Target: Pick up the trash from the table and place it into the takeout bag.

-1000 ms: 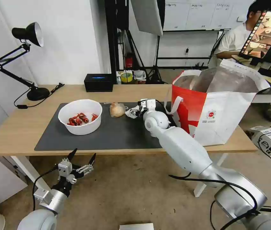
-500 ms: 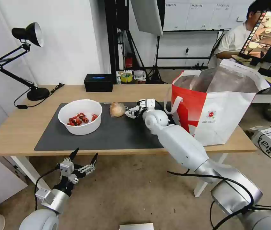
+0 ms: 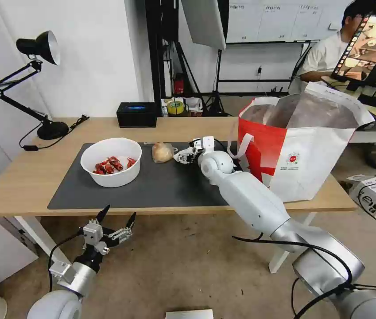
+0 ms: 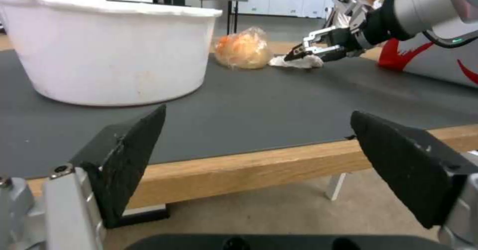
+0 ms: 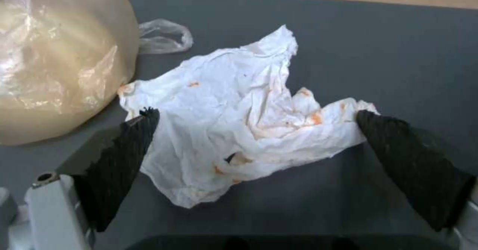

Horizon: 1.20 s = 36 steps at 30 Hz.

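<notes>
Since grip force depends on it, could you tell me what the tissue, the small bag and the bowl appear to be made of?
The tissue between the open right gripper's fingers looks like thin matte paper: crumpled, orange-stained. The small bag seems to be glossy clear plastic film, with wrinkles and glints over a beige lump. The bowl looks like smooth white rigid plastic or foam; the pictures leave that open.

In the right wrist view we saw the small clear bag [image 5: 55,63] beside the open right gripper [image 5: 259,145] run off the picture's edge, and the gripper's two fingers covered the crumpled tissue's [image 5: 239,130] outer edges. From the head, our right arm hid the takeout bag's [image 3: 303,150] lower near corner. In the left wrist view the white bowl [image 4: 109,48], beyond the open left gripper [image 4: 259,160], was cut off, its contents hidden by its wall.
</notes>
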Motion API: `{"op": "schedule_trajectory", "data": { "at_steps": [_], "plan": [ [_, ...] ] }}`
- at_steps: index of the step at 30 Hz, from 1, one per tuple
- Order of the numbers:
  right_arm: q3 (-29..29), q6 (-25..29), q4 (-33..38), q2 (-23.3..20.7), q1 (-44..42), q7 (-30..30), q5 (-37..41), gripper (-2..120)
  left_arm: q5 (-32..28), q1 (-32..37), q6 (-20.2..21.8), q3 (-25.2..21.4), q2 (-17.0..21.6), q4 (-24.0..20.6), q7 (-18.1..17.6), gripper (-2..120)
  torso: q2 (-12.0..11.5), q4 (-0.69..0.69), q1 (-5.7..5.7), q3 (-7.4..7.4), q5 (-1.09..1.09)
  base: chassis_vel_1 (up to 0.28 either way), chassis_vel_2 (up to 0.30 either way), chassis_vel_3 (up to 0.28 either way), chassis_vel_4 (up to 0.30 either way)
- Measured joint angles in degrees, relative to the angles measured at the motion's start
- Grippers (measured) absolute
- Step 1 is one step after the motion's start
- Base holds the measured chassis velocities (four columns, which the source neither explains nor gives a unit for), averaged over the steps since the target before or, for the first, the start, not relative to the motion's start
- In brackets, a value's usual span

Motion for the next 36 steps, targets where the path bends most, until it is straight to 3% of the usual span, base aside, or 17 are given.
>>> {"op": "schedule_trajectory", "data": {
  "at_steps": [6,20,32,36],
  "plan": [
    [-0.1,-0.4,-0.7,0.3,0.0,-0.5,0.2,100,0.0,-0.1,0.0,0.2,0.0,0.2,-0.1,100,0.0,0.00,0.00,0.00,0.00,0.000,0.000,0.000,0.000],
    [0.2,-0.4,-1.1,1.0,-0.1,-0.5,1.2,50,0.2,0.1,-0.5,0.3,-0.3,0.8,-0.1,100,0.0,-0.01,-0.01,-0.01,0.00,0.000,0.000,0.000,0.000],
    [0.0,6.9,2.0,-1.0,-2.2,-2.6,1.1,6,0.3,0.4,-1.0,0.4,-0.6,0.5,-0.1,100,0.0,0.01,-0.01,0.00,0.01,0.000,0.000,0.000,0.000],
    [0.0,9.1,5.2,-3.3,-3.1,-3.6,1.1,0,0.4,0.6,-1.2,0.5,-0.7,0.3,-0.1,100,0.0,0.01,0.00,0.01,0.01,0.000,0.000,0.000,0.000]
  ]
}}
